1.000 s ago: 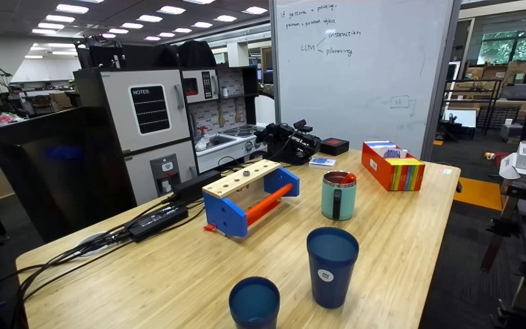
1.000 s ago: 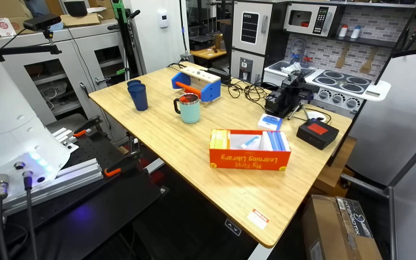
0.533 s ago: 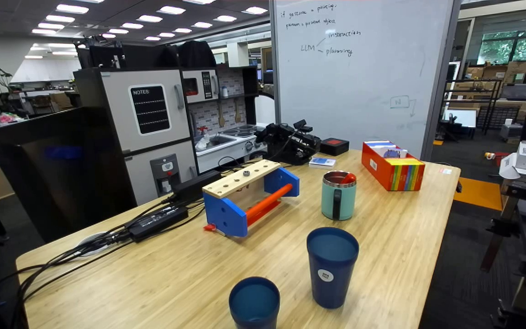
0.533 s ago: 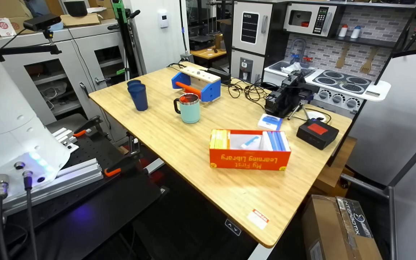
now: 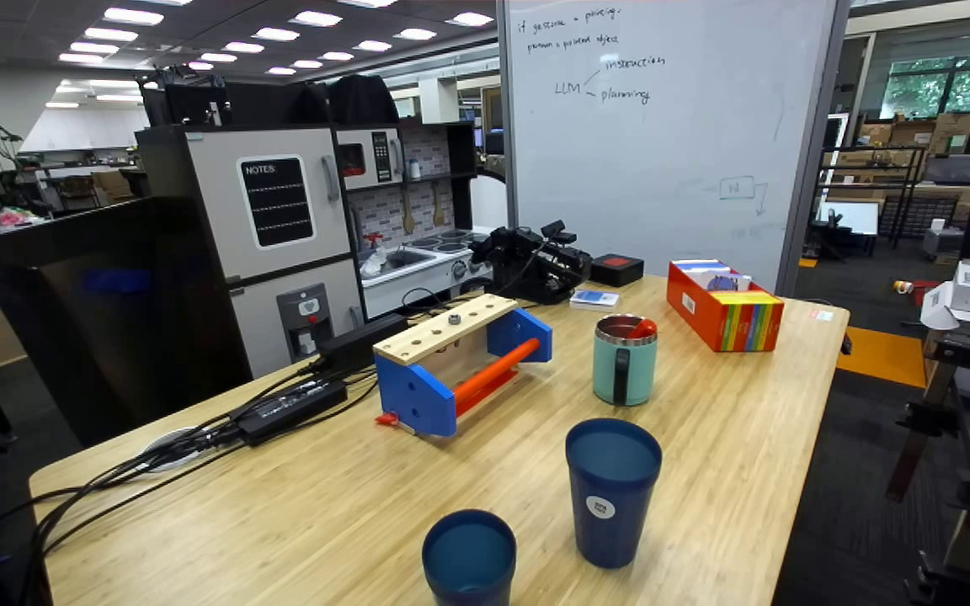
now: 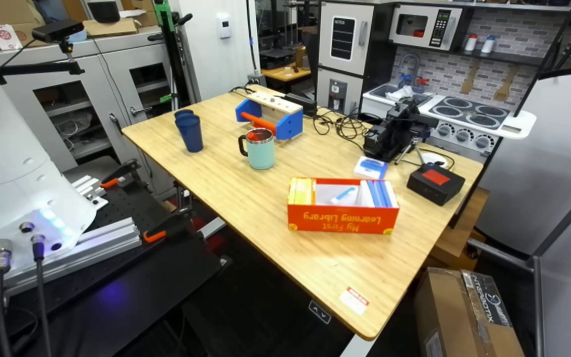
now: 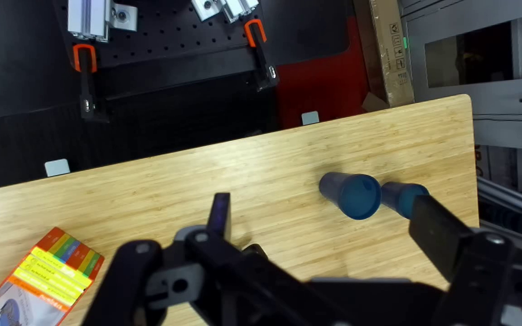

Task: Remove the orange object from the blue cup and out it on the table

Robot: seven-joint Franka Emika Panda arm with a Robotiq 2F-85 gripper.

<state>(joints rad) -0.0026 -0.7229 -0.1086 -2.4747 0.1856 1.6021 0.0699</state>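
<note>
Unmoved this past second: orange piece [image 5: 643, 327] in teal cup [image 6: 261, 153], books [image 6: 302, 191] in red box [image 6: 343, 219]; end effector [image 7: 326, 219] agape.

Space above the teal cup [image 5: 638, 374] is free. In an exterior view, the block holder [image 5: 493, 375] and red-orange box [image 5: 704, 318] limit lateral approach; navy cups [image 5: 615, 484] obstruct the front. Bare table [image 5: 704, 404] surrounds the teal cup.

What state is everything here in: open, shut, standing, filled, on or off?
End effector: open
Teal cup: upright, lidless, occupied
Orange object: inside the teal cup, tilted
Stickered navy cup: upright, lidless
Other navy cup: upright, lidless
Orange-red box: open-topped, holding books
Toy fridge: doors shut
Toy microwave: door shut
Ceiling lights: lit
Whiteboard: written on
</note>
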